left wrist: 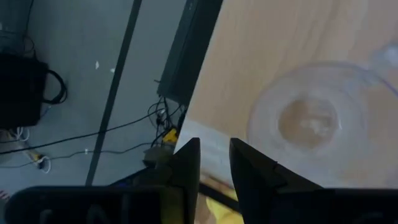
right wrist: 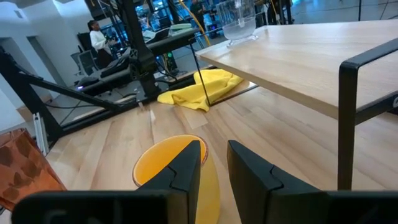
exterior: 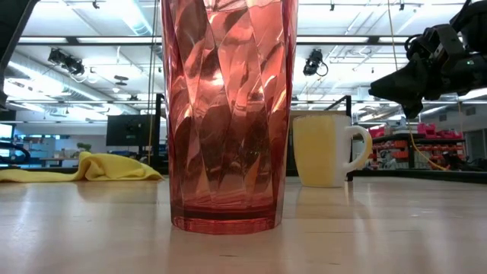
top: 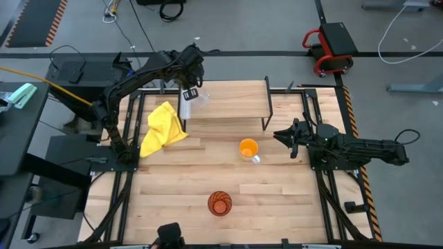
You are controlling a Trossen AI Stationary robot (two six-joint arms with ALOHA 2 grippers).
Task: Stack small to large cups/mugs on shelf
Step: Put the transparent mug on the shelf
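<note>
The small clear glass stands upright on the shelf near its left end, and shows from above in the left wrist view. My left gripper hovers above the shelf's left edge beside the glass, part open and apart from it. The orange mug stands on the tabletop in front of the shelf, its white handle toward the near right. My right gripper is part open, a short way to the mug's right and pointing at it. The red tumbler stands near the table's near edge.
A yellow cloth lies crumpled on the table left of the shelf, partly under its left end. The shelf's black legs stand close to my right gripper. Bare wood lies between mug and tumbler. A person stands far off in the room.
</note>
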